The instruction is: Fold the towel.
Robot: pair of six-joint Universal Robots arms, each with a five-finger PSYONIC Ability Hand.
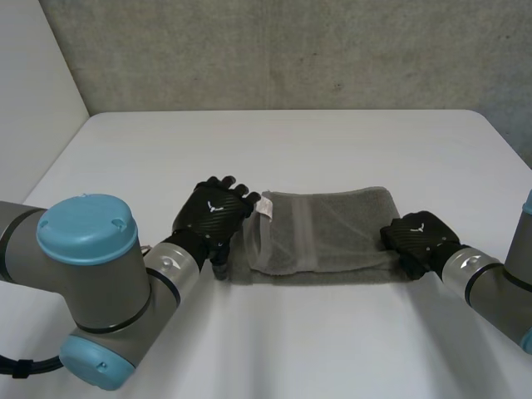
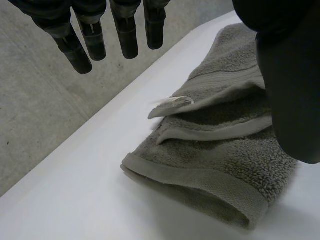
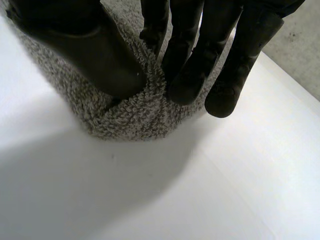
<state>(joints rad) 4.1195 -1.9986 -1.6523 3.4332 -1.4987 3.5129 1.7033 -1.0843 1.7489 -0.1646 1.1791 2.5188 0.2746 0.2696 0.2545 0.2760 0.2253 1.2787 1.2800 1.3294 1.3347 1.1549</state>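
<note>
White table [image 1: 332, 141], towel [image 1: 341, 229], right hand [image 1: 420, 237] pinching it

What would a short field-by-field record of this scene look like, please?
towel: grey, already folded into layers, lying along the table between the two hands
label: white tag, sticking out at the towel's end by the left hand
left hand: open, fingers straight, at the towel's labelled end
right hand: thumb and fingers pinching the towel's other end, cloth bunched between them
table: white
</note>
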